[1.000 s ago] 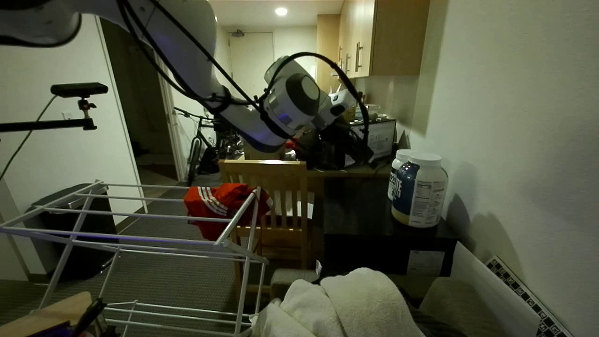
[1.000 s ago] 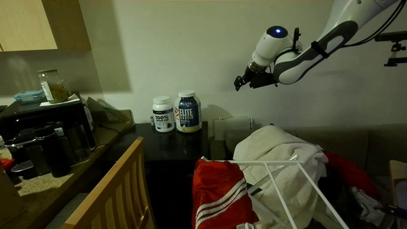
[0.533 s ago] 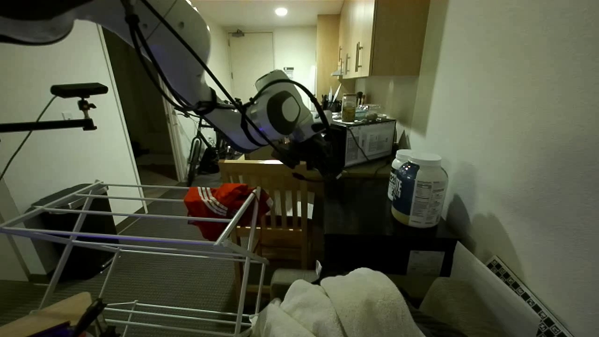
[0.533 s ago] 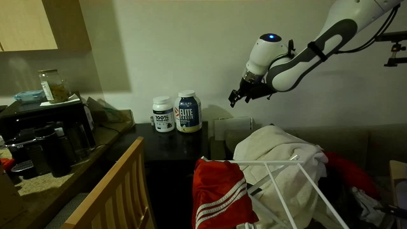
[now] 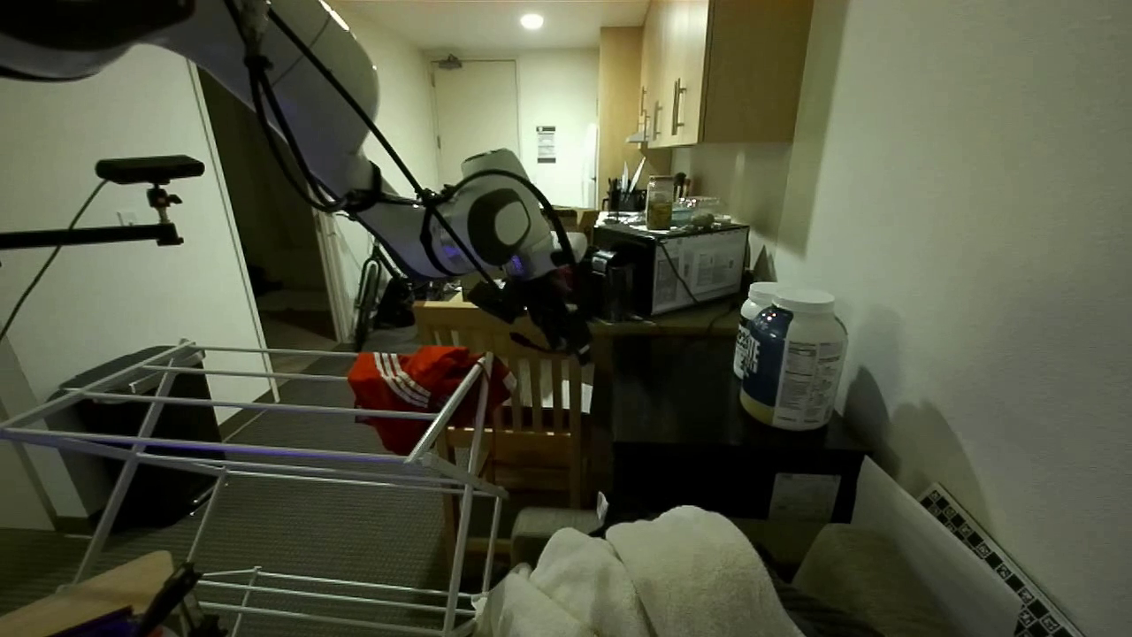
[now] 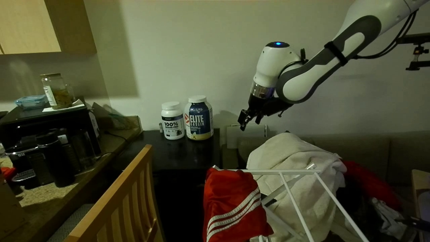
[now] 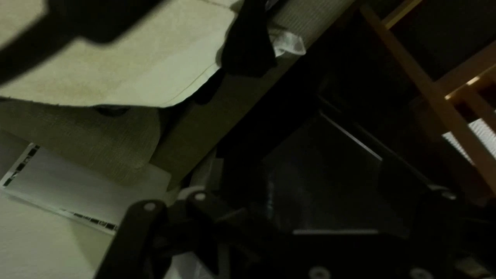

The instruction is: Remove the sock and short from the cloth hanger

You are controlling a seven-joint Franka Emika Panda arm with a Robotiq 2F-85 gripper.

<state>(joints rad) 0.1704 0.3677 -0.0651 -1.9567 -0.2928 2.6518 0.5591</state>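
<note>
1. Red shorts with white stripes hang over the end of the white drying rack, below the gripper and apart from it.
2. That gripper hovers in mid-air, slanting downward, its fingers spread and released.
3. Cream towelling lies heaped beside the rack, also lower than the gripper.
4. Off to the gripper's side I see two plastic tubs standing close together on a black table.
5. In an exterior view, a wooden chair stands behind the gripper, which covers part of its backrest.
</note>
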